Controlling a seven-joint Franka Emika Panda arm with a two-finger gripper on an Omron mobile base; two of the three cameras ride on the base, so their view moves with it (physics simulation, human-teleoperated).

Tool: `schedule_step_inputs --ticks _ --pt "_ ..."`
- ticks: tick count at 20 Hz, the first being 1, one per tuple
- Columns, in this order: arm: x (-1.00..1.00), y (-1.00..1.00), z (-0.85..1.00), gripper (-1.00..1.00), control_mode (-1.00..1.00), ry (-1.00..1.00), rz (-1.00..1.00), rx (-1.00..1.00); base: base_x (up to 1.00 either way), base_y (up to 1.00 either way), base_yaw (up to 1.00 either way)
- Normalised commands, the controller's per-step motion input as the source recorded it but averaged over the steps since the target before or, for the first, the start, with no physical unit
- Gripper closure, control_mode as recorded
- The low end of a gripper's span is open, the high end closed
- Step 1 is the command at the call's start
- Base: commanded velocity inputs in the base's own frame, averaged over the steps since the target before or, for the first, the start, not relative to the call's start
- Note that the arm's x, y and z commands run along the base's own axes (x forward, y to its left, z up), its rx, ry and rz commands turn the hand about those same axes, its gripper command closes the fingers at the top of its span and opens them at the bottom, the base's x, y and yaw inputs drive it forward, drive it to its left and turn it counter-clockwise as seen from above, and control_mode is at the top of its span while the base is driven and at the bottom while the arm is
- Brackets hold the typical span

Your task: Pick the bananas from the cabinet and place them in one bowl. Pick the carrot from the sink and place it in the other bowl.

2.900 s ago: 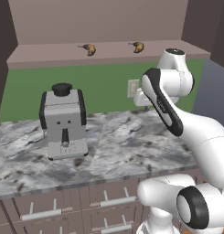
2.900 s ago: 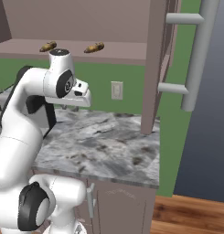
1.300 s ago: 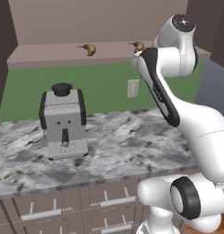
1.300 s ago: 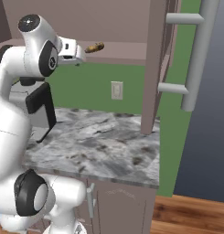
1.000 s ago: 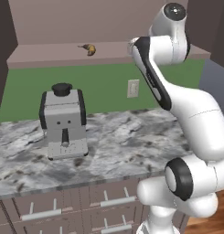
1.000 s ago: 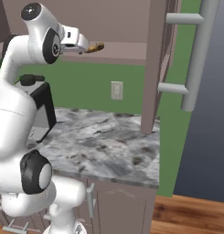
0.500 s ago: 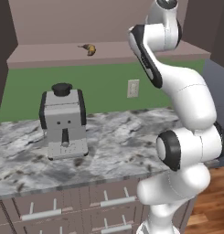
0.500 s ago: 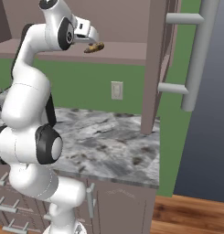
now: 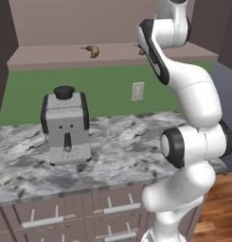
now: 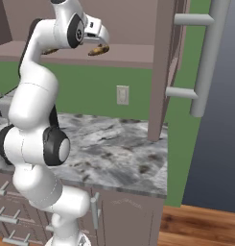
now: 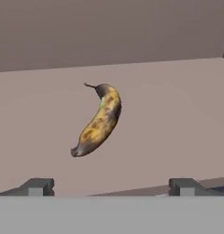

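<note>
- A speckled yellow banana [image 11: 98, 119] lies on the cabinet shelf [image 11: 177, 114]. In the hand view its long axis runs diagonally, stem upper centre, blunt end lower left.
- The gripper [image 11: 111, 187] hovers before it, fingers spread wide, holding nothing.
- Bare shelf surrounds the banana on every side.
- A second banana [image 9: 93, 50] lies further left, well apart.

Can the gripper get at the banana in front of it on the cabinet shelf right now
Probably yes. The gripper is open and faces the banana, which lies alone on the bare shelf.
</note>
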Motion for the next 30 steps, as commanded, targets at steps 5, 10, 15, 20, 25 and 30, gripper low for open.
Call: schedule_step_inputs --ticks 5,10,15,20,25,30 --pt "0.00 -0.07 -0.30 -1.00 -1.00 -0.03 0.00 0.00 0.00 0.00 0.00" --pt "0.22 0.03 -0.13 -1.00 -1.00 -0.07 -0.01 0.00 0.00 0.00 0.00" --pt "0.38 0.06 -0.06 -1.00 -1.00 -0.06 -0.01 0.00 0.00 0.00 0.00" --pt "0.48 0.01 -0.04 -1.00 -1.00 0.00 0.00 0.01 0.00 0.00 0.00" --pt "0.51 0.00 -0.09 -1.00 -1.00 0.00 0.00 0.00 0.00 0.00 0.00" --pt "0.29 0.00 -0.21 -1.00 -1.00 0.00 0.00 0.02 0.00 0.00 0.00"
